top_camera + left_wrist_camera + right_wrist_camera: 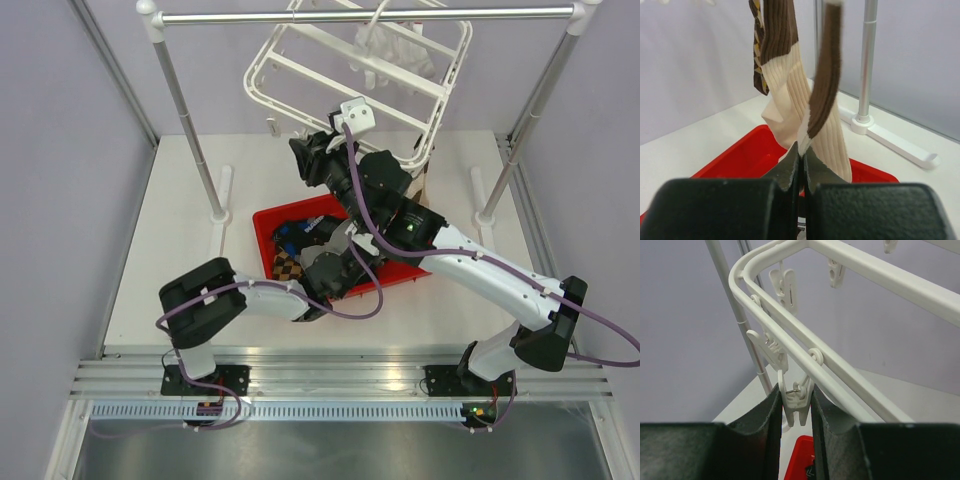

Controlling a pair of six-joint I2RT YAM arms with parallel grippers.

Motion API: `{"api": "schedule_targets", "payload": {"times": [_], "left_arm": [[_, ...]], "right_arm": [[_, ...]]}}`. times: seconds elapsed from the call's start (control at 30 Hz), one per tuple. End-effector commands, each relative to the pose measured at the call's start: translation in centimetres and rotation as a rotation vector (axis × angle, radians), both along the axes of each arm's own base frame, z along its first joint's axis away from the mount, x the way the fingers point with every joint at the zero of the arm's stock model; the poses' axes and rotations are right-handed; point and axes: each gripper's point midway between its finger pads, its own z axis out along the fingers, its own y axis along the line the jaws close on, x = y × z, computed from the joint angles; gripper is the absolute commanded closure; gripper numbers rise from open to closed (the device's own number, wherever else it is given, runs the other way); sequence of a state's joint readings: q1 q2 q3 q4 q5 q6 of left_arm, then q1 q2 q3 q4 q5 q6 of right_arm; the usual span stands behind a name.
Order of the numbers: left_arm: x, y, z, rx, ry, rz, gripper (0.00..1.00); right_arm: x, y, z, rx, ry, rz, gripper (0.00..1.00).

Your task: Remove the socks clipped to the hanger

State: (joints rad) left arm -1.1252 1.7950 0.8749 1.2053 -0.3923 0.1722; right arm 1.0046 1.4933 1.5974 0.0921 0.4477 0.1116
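- Two grippers are both clamped. The left gripper (802, 150) is closed on the cream lower end of a striped sock (826, 90), and the right gripper (796, 394) pinches a clip (795, 402).
- We see the right fingers (771, 415) pressed against both sides of that clip, which dangles under a rounded corner of the hanger (865, 264).
- More clips hang along the same bar, apart from the fingers.
- We follow the held striped sock from the top of the left wrist view down to the jaws. It is brown above and cream below, and it hangs over the red bin (742, 155).
- We find a second striped sock (782, 75) just behind it, and an argyle sock (758, 60) to the left of that one. Their tops are out of view, so we cannot tell what holds them.
- From above, we see the hanger tilted under the rail (370, 14), with a white cloth (395, 50) on its far side.
- We see the right arm reaching up to the hanger's near corner. The left arm reaches over the bin, its gripper mostly hidden beneath the right arm.
- We make out a black sock (300, 228) with blue marks lying in the bin, which sits on the table (180, 250) between the stand's feet.
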Motion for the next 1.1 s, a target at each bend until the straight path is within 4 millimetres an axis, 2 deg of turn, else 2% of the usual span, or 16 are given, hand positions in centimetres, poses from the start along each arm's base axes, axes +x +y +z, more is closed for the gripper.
{"api": "schedule_targets", "payload": {"times": [0.0,0.03,0.23,0.27,0.33,0.37,0.47,0.6,0.67,0.8,0.83,0.9,1.0,1.07], "left_arm": [[-0.7,1.7,4.0,-0.102,-0.019,-0.003,0.98],[-1.0,2.0,4.7,-0.112,-0.024,-0.007,0.98],[-1.4,3.2,5.5,-0.117,-0.001,-0.026,0.98],[-1.5,3.3,5.5,-0.116,0.007,-0.029,0.98],[-1.2,3.7,5.1,-0.096,0.025,-0.022,0.98],[-1.3,4.0,5.3,-0.105,0.029,-0.022,0.98],[-1.0,5.1,5.0,-0.112,0.046,-0.003,0.98],[-0.7,6.6,5.7,-0.129,0.048,0.023,0.98],[-0.6,7.1,5.4,-0.122,0.050,0.037,0.98],[-0.2,8.3,5.9,-0.149,0.063,0.051,0.98],[-0.1,8.7,6.1,-0.157,0.065,0.055,0.98],[0.0,9.0,6.2,-0.157,0.068,0.059,0.98],[0.2,9.6,6.3,-0.162,0.075,0.066,0.98],[0.4,9.9,6.4,-0.157,0.073,0.070,0.98]], "right_arm": [[-0.5,-0.4,0.6,0.013,-0.002,-0.002,0.97],[-0.5,-0.4,0.5,0.011,0.000,-0.004,0.96],[-0.8,-1.1,0.4,0.011,0.001,-0.015,0.67],[-0.9,-1.2,0.5,0.011,0.002,-0.016,0.58],[-1.0,-1.3,0.4,0.008,0.004,-0.019,0.49],[-1.2,-1.3,0.5,0.013,0.004,-0.016,0.41],[-1.5,-1.5,0.6,0.012,0.003,-0.014,0.34],[-2.1,-1.7,0.8,0.025,0.008,-0.003,0.29],[-2.7,-1.5,1.1,0.031,0.006,0.025,0.22],[-3.8,-1.5,1.3,0.027,0.013,0.060,0.21],[-4.1,-1.4,1.3,0.026,0.017,0.076,0.11],[-4.9,-1.1,0.8,0.003,0.035,0.128,0.02],[-6.2,-1.1,0.3,-0.016,0.049,0.190,0.02],[-7.0,-1.9,0.2,-0.008,0.049,0.208,0.02]]}}
